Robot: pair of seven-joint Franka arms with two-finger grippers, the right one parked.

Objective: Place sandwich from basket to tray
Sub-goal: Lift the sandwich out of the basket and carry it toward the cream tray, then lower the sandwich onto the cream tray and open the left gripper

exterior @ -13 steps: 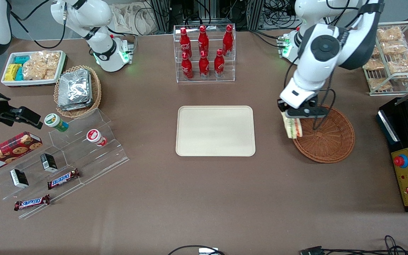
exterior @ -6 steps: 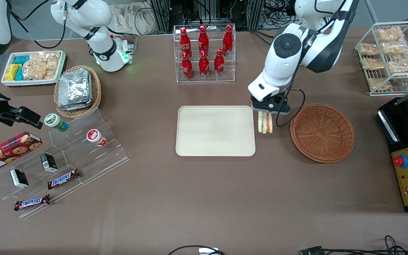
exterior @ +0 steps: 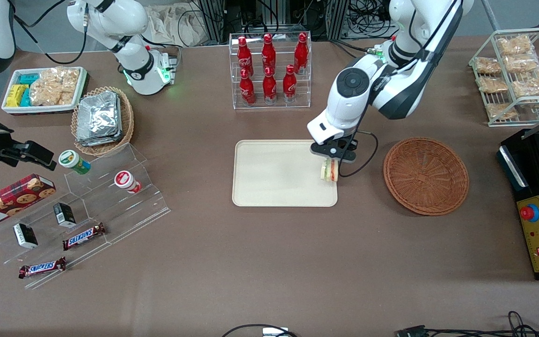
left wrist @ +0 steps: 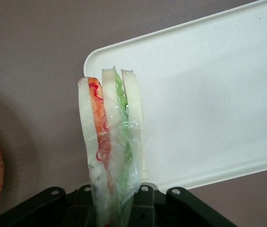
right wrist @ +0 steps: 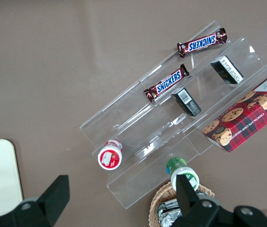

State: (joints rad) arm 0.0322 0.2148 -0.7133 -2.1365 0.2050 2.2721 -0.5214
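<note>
Reading across the front view, the tray lies mid-table, bare over most of its surface. At its edge toward the working arm's end of the table hangs the gripper, its jaws closed narrowly on the sandwich, which dangles below them just inside the tray's rim. The wrist view shows the sandwich pinched at one end between the black jaw bodies, its bread slices and red and green filling fanning apart toward the free end, with the tray's rounded corner close by. Farther toward the working arm's end sits the basket, now with nothing in it, well apart from the gripper.

The main risk appears to be placement too close to the rim. If the jaws open here, the wedge could land half on the low rim and tip outward onto the table, since it seems to hang over the flat floor only just inside the edge. A second risk is the loose wrap: the grip looks to be on clear film as much as on bread, so the sandwich could slip or swing during a fast move. Release from height might also let it fall on its side and splay.
</note>
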